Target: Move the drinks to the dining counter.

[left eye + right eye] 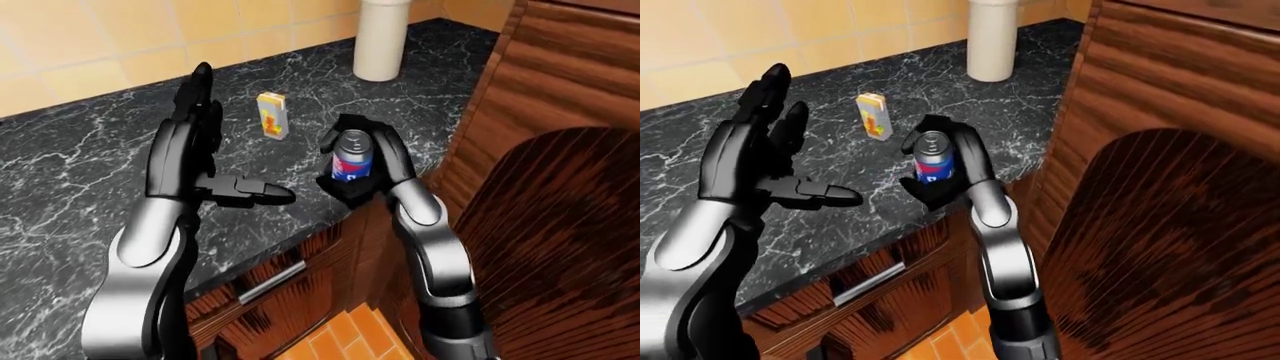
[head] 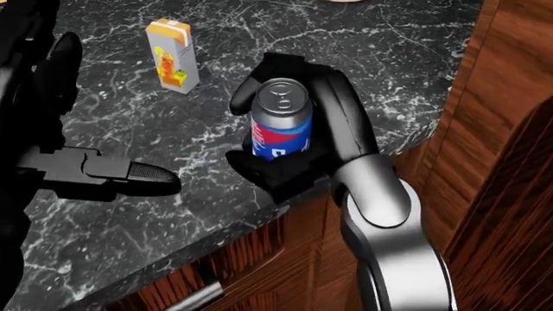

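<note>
Head view, right hand (image 2: 298,139) gripping can (image 2: 281,126), left hand (image 2: 52,139) spread, carton (image 2: 171,55) beside.

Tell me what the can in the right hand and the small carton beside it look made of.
Can: probably metal, with a glossy grey lid, pull tab and a blue-red printed wall. Carton: likely printed paperboard, flat matte faces with sharp folded edges. The right hand grips the can.

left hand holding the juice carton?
No. The left hand is open and empty, while the juice carton stands apart on the black counter; only the right hand grips a can.
</note>
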Motion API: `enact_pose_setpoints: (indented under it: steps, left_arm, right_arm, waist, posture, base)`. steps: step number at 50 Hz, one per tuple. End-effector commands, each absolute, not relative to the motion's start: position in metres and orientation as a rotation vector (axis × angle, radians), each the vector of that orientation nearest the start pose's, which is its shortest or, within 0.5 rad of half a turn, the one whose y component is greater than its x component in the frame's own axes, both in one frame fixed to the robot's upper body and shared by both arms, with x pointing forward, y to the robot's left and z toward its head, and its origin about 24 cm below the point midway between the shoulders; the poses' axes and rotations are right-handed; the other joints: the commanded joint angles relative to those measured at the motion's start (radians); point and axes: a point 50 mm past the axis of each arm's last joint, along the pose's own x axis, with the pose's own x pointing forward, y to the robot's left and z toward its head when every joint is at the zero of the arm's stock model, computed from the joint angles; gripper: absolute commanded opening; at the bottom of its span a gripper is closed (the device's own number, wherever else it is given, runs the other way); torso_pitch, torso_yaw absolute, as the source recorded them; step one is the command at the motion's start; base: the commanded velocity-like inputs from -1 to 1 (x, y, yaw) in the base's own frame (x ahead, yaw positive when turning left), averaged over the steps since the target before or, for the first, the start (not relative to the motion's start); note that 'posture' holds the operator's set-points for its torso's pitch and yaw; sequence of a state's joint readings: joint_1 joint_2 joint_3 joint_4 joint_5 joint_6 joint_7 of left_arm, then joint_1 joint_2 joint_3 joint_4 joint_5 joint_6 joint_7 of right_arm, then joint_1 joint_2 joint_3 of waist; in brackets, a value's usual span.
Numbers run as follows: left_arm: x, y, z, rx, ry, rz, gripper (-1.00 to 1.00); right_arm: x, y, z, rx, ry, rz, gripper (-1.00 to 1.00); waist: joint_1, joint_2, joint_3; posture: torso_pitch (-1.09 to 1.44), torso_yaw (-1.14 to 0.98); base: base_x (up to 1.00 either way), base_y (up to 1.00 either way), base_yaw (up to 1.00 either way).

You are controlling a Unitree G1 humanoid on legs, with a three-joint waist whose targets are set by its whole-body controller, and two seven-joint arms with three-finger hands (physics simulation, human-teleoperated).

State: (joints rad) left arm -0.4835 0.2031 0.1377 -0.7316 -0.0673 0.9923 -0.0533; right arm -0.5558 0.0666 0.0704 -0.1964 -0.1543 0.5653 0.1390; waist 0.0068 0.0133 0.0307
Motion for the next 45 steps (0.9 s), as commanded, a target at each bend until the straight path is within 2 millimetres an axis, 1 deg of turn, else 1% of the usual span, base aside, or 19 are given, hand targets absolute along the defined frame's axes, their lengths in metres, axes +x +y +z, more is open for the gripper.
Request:
enact_pose_setpoints:
  steps: [1,4,11,16,22,26,28,34,39,45]
  left_arm:
    - [0.254,0.161,0.251,0.147,-0.314,-0.030,1.00]
    - [0.257,0.158,0.255,0.149,-0.312,-0.034,1.00]
    - [0.283,0.151,0.267,0.140,-0.291,-0.014,1.00]
    - [0.312,0.150,0.278,0.138,-0.255,0.040,1.00]
    - [0.338,0.148,0.282,0.142,-0.218,0.084,1.00]
    - [0.361,0.149,0.277,0.139,-0.180,0.124,1.00]
    - [0.368,0.149,0.276,0.137,-0.170,0.130,1.00]
    - [0.399,0.148,0.268,0.115,-0.126,0.159,1.00]
    - [0.411,0.147,0.258,0.115,-0.099,0.178,1.00]
    - [0.416,0.146,0.248,0.136,-0.070,0.182,1.00]
  right_arm:
    - [0.307,-0.078,0.211,-0.110,-0.274,0.287,-1.00]
    - [0.303,-0.085,0.218,-0.102,-0.289,0.273,-1.00]
    - [0.300,-0.095,0.223,-0.082,-0.309,0.251,-1.00]
    - [0.297,-0.100,0.226,-0.071,-0.318,0.239,-1.00]
    - [0.293,-0.103,0.228,-0.062,-0.326,0.233,-1.00]
    - [0.292,-0.104,0.229,-0.056,-0.327,0.229,-1.00]
    - [0.292,-0.105,0.229,-0.053,-0.329,0.229,-1.00]
    - [0.291,-0.107,0.231,-0.042,-0.335,0.223,-1.00]
    - [0.292,-0.109,0.232,-0.039,-0.334,0.217,-1.00]
    - [0.293,-0.110,0.234,-0.036,-0.335,0.213,-1.00]
  waist:
    - [0.000,0.004,-0.028]
    - [0.000,0.000,-0.026]
    - [0.000,-0.004,-0.027]
    - [0.000,-0.008,-0.026]
    - [-0.002,-0.010,-0.026]
    - [-0.002,-0.012,-0.028]
    - [-0.002,-0.012,-0.030]
    - [-0.002,-0.015,-0.033]
    - [-0.003,-0.015,-0.035]
    - [-0.005,-0.014,-0.037]
  posture:
    - [0.00,0.00]
    - [0.00,0.00]
    - [0.00,0.00]
    - [0.00,0.00]
    - [0.00,0.00]
    - [0.00,0.00]
    - [0.00,0.00]
    - [0.00,0.00]
    - [0.00,0.00]
    - [0.00,0.00]
  base:
    - [0.00,0.00,0.00]
    - [0.00,0.00,0.00]
    - [0.00,0.00,0.00]
    - [0.00,0.00,0.00]
    - [0.00,0.00,0.00]
    - [0.00,0.00,0.00]
    - [0.00,0.00,0.00]
    - [0.00,0.00,0.00]
    - [0.00,0.00,0.00]
    - [0.00,0.00,0.00]
